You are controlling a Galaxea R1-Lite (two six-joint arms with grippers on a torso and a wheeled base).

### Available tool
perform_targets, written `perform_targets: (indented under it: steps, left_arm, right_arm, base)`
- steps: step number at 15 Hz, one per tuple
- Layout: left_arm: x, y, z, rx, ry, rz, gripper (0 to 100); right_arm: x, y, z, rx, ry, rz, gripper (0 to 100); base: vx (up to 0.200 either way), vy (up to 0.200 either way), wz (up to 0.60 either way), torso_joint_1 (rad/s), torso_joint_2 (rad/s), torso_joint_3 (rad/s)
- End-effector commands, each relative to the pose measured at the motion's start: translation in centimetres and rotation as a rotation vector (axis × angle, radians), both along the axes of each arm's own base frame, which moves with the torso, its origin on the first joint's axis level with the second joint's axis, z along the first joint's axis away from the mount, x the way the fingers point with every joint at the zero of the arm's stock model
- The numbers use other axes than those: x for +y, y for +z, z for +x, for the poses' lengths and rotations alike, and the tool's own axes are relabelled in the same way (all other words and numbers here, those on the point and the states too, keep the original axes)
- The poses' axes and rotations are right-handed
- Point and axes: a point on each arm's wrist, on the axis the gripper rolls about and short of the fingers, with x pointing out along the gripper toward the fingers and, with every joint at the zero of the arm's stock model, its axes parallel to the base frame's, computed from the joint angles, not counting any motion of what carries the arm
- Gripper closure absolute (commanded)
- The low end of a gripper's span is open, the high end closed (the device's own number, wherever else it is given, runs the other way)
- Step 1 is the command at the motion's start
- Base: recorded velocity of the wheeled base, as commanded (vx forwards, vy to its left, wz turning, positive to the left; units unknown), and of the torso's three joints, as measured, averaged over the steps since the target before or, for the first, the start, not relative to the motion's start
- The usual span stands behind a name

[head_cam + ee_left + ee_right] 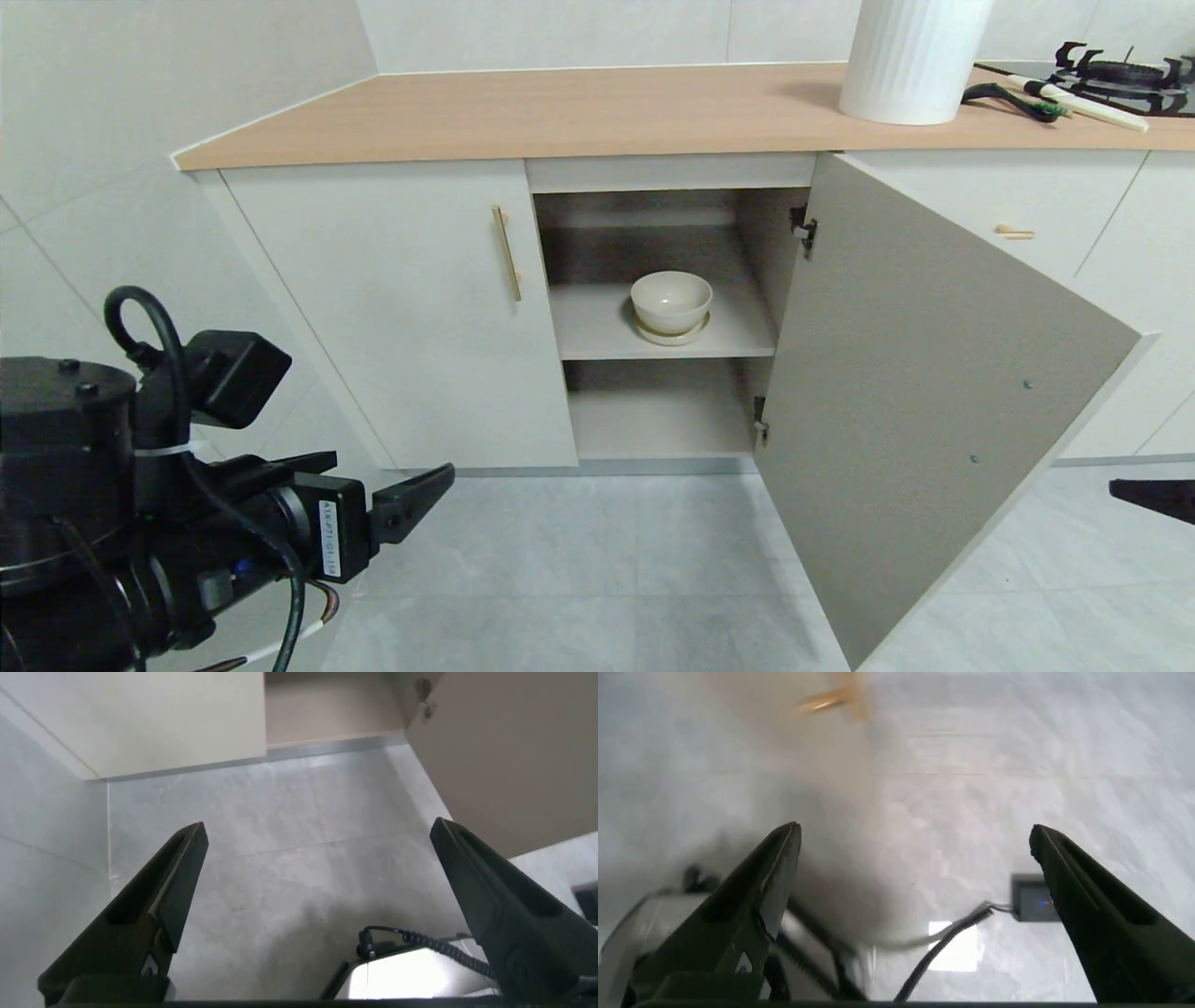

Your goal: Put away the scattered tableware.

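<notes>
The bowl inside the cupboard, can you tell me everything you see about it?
The bowl is round, cream-coloured and glossy, like ceramic. It stands upright, mouth up, and looks empty inside. It sits on a small matching plate, whose rim peeks out beneath it. Both rest on the upper shelf of the cabinet, whose door hangs open. Nothing else touches the bowl.

The bowl (670,299) is cream, the cabinet door (401,308) white with a gold handle (506,252), the countertop (560,112) tan wood-grain.
</notes>
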Motion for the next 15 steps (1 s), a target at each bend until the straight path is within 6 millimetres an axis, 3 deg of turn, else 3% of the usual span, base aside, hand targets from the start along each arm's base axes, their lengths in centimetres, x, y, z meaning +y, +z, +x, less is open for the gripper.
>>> perform_targets:
  steps: [1, 7, 10, 15]
  left_arm:
    - [0.0, 0.0, 0.0, 0.001, 0.001, 0.0, 0]
    - [0.0, 0.0, 0.0, -0.001, 0.001, -0.001, 0]
    - [0.0, 0.0, 0.0, -0.001, 0.001, -0.001, 0]
    - [0.0, 0.1, 0.0, -0.003, 0.001, -0.002, 0]
  right_arm:
    - [-0.9, -0.9, 2.4, 0.009, -0.031, 0.016, 0]
    - [-1.4, -2.9, 8.3, -0.088, -0.22, 0.212, 0]
    - [0.5, -3.2, 9.1, -0.089, -0.198, 0.3, 0]
    - [4.0, -3.9, 8.7, -0.041, -0.087, 0.343, 0]
  base:
    - [0.0, 0.0, 0.0, 0.0, 0.0, 0.0]
    - [0.0, 0.0, 0.0, 0.0, 0.0, 0.0]
    - [0.0, 0.0, 0.0, 0.0, 0.0, 0.0]
    - [0.0, 0.0, 0.0, 0.0, 0.0, 0.0]
